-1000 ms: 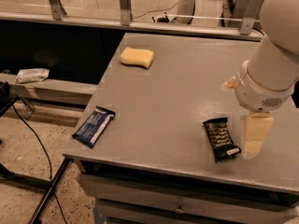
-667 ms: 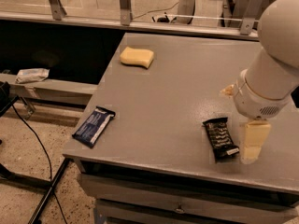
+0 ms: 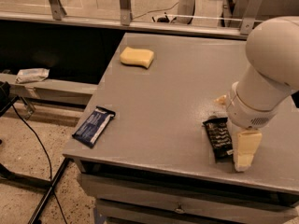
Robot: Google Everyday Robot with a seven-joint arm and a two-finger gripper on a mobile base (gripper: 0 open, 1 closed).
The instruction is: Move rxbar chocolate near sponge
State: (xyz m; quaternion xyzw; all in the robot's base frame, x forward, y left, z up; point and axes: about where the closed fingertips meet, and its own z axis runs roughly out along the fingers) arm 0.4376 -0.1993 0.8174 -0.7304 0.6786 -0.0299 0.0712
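The rxbar chocolate (image 3: 218, 137), a black wrapped bar, lies flat near the front right of the grey table (image 3: 173, 92). The sponge (image 3: 137, 57), a pale yellow block, lies at the table's far left. My gripper (image 3: 232, 125) hangs from the white arm (image 3: 268, 73) right at the bar. One pale finger (image 3: 246, 149) stands down on the table against the bar's right side. The tip of the other finger (image 3: 220, 99) shows just behind the bar. The fingers stand apart and hold nothing.
A dark blue wrapped bar (image 3: 94, 125) lies at the table's front left corner. A low ledge with a crumpled packet (image 3: 32, 74) runs left of the table. A black cable (image 3: 32, 134) crosses the floor. A railing with glass panels runs behind the table.
The gripper has come down and a little left, closer to the black bar. The bar, the sponge and the blue bar have not moved.
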